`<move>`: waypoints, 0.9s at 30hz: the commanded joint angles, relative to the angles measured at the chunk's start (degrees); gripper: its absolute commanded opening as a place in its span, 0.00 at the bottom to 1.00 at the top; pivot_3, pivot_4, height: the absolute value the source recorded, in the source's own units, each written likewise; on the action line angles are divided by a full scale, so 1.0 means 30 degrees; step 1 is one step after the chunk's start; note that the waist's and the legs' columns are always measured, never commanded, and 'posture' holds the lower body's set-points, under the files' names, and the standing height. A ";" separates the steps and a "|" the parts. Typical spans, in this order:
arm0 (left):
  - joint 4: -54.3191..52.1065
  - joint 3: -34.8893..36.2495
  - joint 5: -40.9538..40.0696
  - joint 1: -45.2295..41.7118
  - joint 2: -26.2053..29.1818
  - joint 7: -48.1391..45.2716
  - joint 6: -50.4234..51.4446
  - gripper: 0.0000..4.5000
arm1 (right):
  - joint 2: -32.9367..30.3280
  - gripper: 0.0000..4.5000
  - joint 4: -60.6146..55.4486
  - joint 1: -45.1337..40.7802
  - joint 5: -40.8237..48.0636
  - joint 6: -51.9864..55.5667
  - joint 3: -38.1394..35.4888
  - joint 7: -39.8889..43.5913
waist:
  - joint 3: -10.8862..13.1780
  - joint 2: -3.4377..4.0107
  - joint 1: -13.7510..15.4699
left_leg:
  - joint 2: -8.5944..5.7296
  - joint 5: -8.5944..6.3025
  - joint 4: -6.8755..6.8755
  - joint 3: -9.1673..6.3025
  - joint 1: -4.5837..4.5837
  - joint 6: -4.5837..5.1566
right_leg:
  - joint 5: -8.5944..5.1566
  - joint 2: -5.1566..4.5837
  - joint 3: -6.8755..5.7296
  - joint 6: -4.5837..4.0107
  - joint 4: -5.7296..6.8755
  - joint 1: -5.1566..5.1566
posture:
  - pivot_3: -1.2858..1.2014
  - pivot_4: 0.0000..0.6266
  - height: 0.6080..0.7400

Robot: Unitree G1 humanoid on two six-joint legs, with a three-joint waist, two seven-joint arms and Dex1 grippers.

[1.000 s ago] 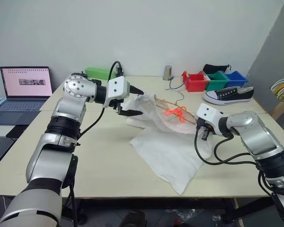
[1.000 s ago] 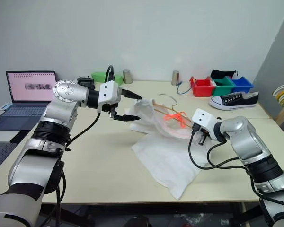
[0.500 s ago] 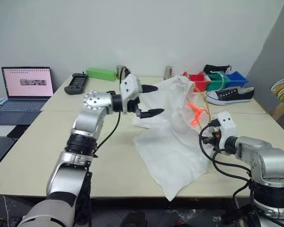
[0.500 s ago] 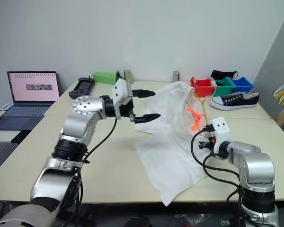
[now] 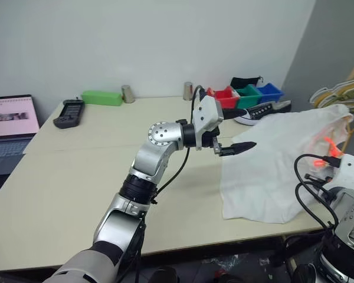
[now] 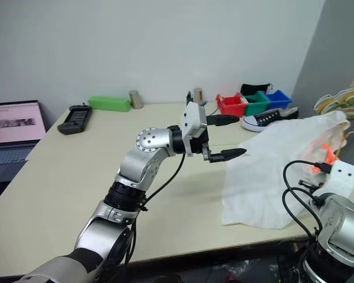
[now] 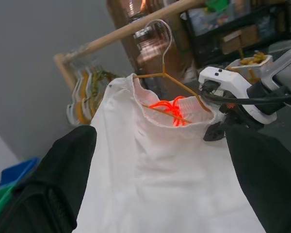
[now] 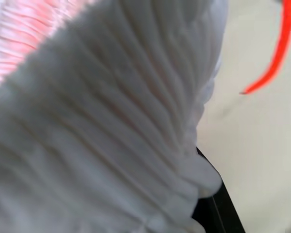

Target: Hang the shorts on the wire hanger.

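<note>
The white shorts [image 5: 277,159] hang from their gathered waistband at the table's right edge, with the lower part draped on the tabletop [image 5: 76,177]. An orange drawstring [image 7: 172,108] shows at the waistband. The yellow wire hanger [image 7: 163,74] stands above the waistband with its hook up and its wire running down into the fabric. My right gripper [image 7: 214,131] is shut on the waistband at the right end. In the right wrist view the pleated cloth lies against one black finger [image 8: 214,213]. My left gripper [image 5: 246,127] is open, level, pointing at the shorts from their left without touching them.
Red, green and blue bins [image 5: 224,97] and a sneaker [image 5: 262,110] sit at the back right. A green box [image 5: 101,98], a black handset [image 5: 69,112] and a laptop [image 5: 9,118] are at the left. Thicker hangers [image 5: 342,91] hang on a rack beyond the table's right side.
The view has swung right. My right gripper has carried the shorts by the waistband to the table's right edge. My open left gripper has followed them to the right.
</note>
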 commanded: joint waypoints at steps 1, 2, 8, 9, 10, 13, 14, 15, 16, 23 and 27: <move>0.0275 -0.0216 -0.0404 -0.0979 -0.0938 0.0073 -0.0462 1.00 | -0.0662 0.00 -0.0601 -0.0672 -0.0651 0.0138 -0.0899 -0.0823 | -0.0016 0.0025 -0.0317 | 0.0001 0.0000 -0.0031 0.0001 0.0010 0.0000 | -0.0012 0.0000 0.0001 -0.0008 0.0000 0.0000 | 0.57 0.00 1.00; 0.0388 -0.0310 -0.0424 -0.1085 -0.1294 0.0098 -0.0576 1.00 | -0.0849 0.00 -0.0406 -0.0981 -0.0827 0.0138 -0.1151 -0.1043 | -0.0022 0.0035 -0.0459 | -0.0003 0.0001 -0.0067 0.0004 0.0024 -0.0001 | -0.0020 0.0000 0.0003 -0.0013 -0.0005 0.0000 | 0.57 0.00 1.00; 0.3197 -0.0340 0.0665 -0.2755 -0.3613 0.1925 -0.2353 1.00 | -0.3069 0.00 0.1377 -0.2767 -0.2089 -0.0388 -0.2904 -0.2771 | -0.0046 0.0112 -0.0683 | -0.0027 0.0005 -0.0150 0.0020 0.0043 -0.0002 | -0.0052 -0.0003 0.0011 0.0001 -0.0027 -0.0001 | 0.56 0.00 1.00; 0.4108 -0.0269 0.0862 -0.3163 -0.3963 0.2279 -0.2868 1.00 | -0.3420 0.00 0.1983 -0.2904 -0.1992 -0.0834 -0.3083 -0.2762 | -0.0047 0.0113 -0.0713 | -0.0027 0.0005 -0.0151 0.0027 0.0042 -0.0002 | -0.0053 -0.0002 0.0015 0.0003 -0.0031 -0.0001 | 0.56 0.00 1.00; 0.4911 -0.0228 0.1027 -0.3509 -0.4209 0.2533 -0.3378 1.00 | -0.3674 0.00 0.2549 -0.3066 -0.1929 -0.1191 -0.3267 -0.2818 | -0.0058 0.0125 -0.0749 | -0.0031 0.0004 -0.0153 0.0035 0.0044 -0.0002 | -0.0054 -0.0003 0.0022 0.0004 -0.0036 -0.0001 | 0.56 0.00 1.00; 0.6603 0.0024 0.1192 -0.4417 -0.4791 0.3106 -0.4365 1.00 | -0.4396 0.00 0.4015 -0.3710 -0.1805 -0.2131 -0.3902 -0.3187 | -0.0075 0.0155 -0.1031 | -0.0023 0.0004 -0.0187 0.0052 0.0061 0.0001 | -0.0059 -0.0003 0.0043 0.0004 -0.0048 0.0000 | 0.56 0.00 1.00; 0.6985 0.0130 0.1214 -0.4699 -0.4931 0.3272 -0.4606 1.00 | -0.4624 0.00 0.4452 -0.4025 -0.1788 -0.2368 -0.4083 -0.3331 | -0.0090 0.0190 -0.1145 | -0.0022 0.0004 -0.0188 0.0058 0.0061 0.0001 | -0.0066 -0.0002 0.0046 0.0000 -0.0043 0.0000 | 0.56 0.00 1.00; 0.7237 0.0232 0.1189 -0.4924 -0.5059 0.3403 -0.4732 1.00 | -0.4833 0.00 0.4831 -0.4314 -0.1757 -0.2546 -0.4241 -0.3438 | -0.0099 0.0221 -0.1218 | -0.0020 0.0005 -0.0202 0.0058 0.0060 0.0001 | -0.0072 -0.0003 0.0048 0.0001 -0.0048 -0.0002 | 0.56 0.00 1.00; 0.7441 0.0325 0.1140 -0.5137 -0.5170 0.3500 -0.4818 1.00 | -0.5043 0.00 0.5300 -0.4664 -0.1726 -0.2776 -0.4417 -0.3605 | -0.0094 0.0258 -0.1245 | -0.0022 0.0004 -0.0202 0.0065 0.0061 0.0001 | -0.0096 -0.0003 0.0054 0.0006 -0.0035 -0.0003 | 0.56 0.00 1.00; 0.7655 0.0269 0.1024 -0.5489 -0.5390 0.3706 -0.5101 1.00 | -0.6196 0.00 0.8575 -0.7139 -0.1291 -0.4034 -0.6474 -0.4668 | -0.0132 0.0393 -0.1263 | -0.0030 0.0003 -0.0227 0.0104 0.0070 0.0003 | -0.0127 0.0001 0.0127 0.0017 -0.0026 -0.0024 | 0.56 0.00 1.00; 0.7451 0.0177 0.1012 -0.5415 -0.5328 0.3615 -0.4942 1.00 | -0.7278 0.00 1.0441 -0.7963 -0.1023 -0.4807 -0.7150 -0.5103 | -0.0133 0.0410 -0.1246 | -0.0040 0.0002 -0.0228 0.0123 0.0073 0.0005 | -0.0127 0.0000 0.0145 0.0020 -0.0020 -0.0024 | 0.56 0.00 1.00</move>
